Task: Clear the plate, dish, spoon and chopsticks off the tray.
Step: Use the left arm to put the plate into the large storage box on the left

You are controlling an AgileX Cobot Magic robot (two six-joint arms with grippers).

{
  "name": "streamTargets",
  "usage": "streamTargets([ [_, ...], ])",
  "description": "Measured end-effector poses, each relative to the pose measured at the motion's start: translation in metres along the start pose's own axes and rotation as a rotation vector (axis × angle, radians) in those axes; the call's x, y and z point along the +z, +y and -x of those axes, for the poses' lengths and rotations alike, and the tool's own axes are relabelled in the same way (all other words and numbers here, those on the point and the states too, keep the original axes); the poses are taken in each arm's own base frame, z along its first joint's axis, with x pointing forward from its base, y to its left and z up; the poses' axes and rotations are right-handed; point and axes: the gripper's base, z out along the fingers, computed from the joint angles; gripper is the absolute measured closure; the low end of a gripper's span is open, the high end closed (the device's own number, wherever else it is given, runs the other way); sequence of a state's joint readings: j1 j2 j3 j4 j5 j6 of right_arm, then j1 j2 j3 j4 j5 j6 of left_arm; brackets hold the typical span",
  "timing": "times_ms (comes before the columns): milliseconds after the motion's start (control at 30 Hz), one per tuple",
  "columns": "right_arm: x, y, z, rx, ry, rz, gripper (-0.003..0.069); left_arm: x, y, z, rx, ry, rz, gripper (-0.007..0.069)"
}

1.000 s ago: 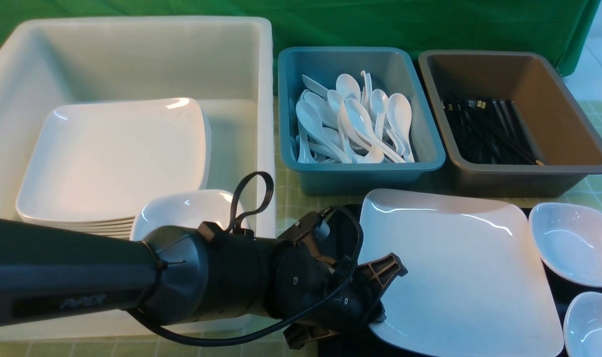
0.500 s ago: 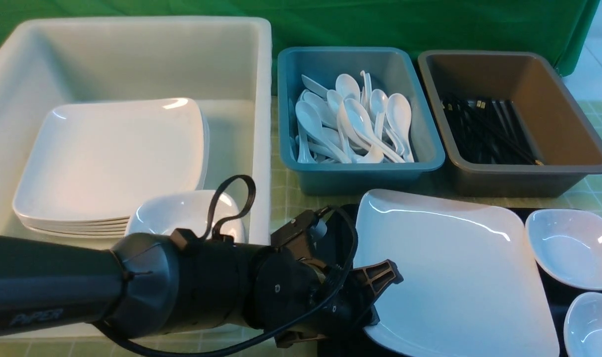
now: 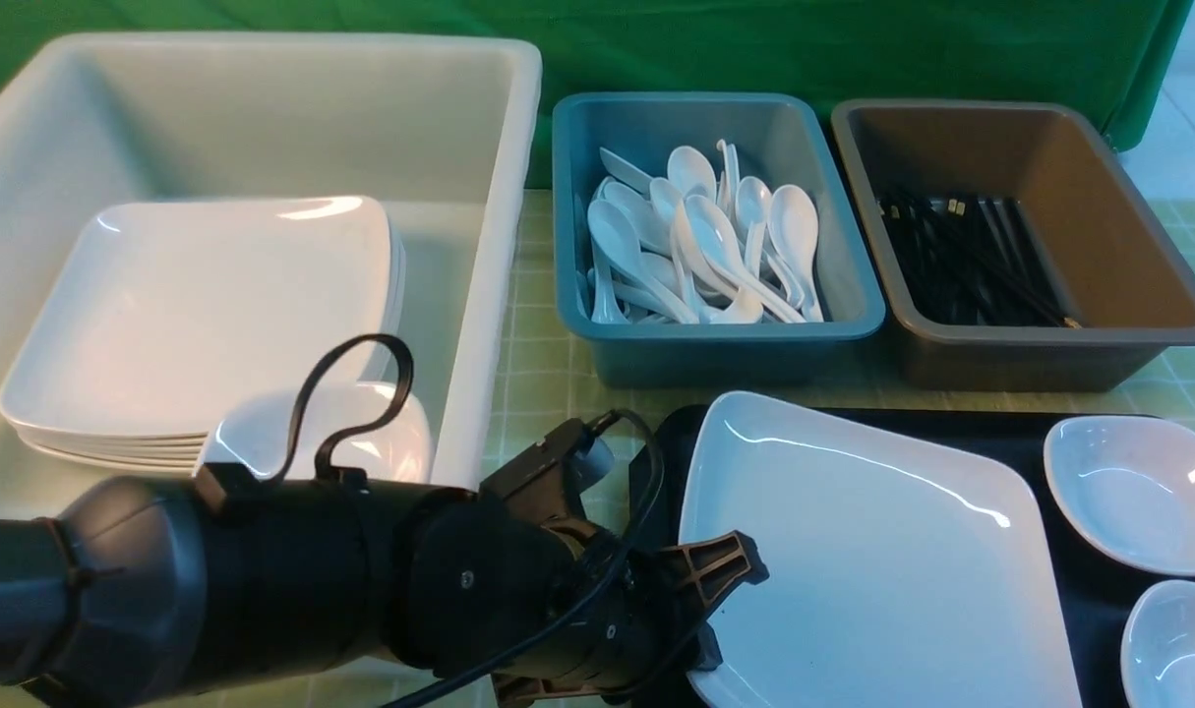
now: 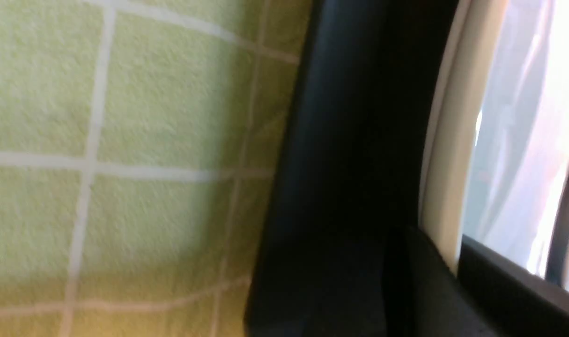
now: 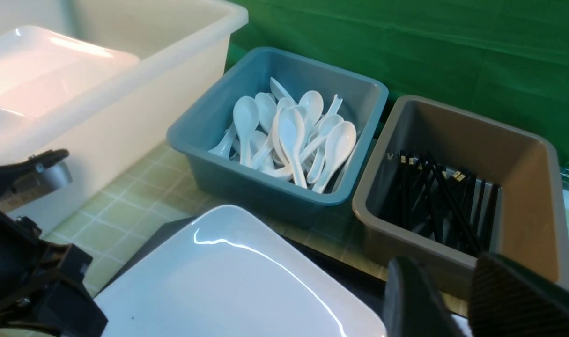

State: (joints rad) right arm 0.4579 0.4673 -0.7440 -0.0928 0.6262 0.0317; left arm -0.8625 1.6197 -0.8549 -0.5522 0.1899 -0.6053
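Scanning for lettering now — nothing I can read. The black casing of my left arm (image 3: pixel 263 580) shows no legible mark, the teal tub (image 3: pixel 715 359), brown tub (image 3: pixel 1040 362) and plate (image 3: pixel 872 570) are plain — and my left wrist view is too blurred for print.

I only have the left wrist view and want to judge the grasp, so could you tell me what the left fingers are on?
Observer: In the front view the left gripper pinches the plate at its near left corner.
Operator: Thank you. What else sits on the tray?
Observer: Two small dishes at the right end of the tray.
Operator: And could you tell me how the right gripper stands?
Observer: The right gripper is out of the front view; its own camera shows its fingers apart, holding nothing.
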Motion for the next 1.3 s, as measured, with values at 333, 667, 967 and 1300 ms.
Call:
streamTargets([
  [333, 0.000, 0.000, 0.001, 0.000, -0.007, 0.000, 0.0461, -0.017, -0.030, -0.016, 0.206, -0.068, -0.144, 0.0608],
  [667, 0.000, 0.000, 0.001, -0.003, -0.008, 0.000, 0.0460, -0.029, -0.035, -0.012, 0.220, -0.100, -0.181, 0.0607],
  [967, 0.000, 0.000, 0.001, -0.005, -0.008, 0.000, 0.0455, -0.076, -0.040, 0.009, 0.243, -0.194, -0.255, 0.0607],
  [1300, 0.000, 0.000, 0.001, -0.005, -0.008, 0.000, 0.0445, -0.179, -0.035, 0.051, 0.229, -0.425, -0.330, 0.0607],
])
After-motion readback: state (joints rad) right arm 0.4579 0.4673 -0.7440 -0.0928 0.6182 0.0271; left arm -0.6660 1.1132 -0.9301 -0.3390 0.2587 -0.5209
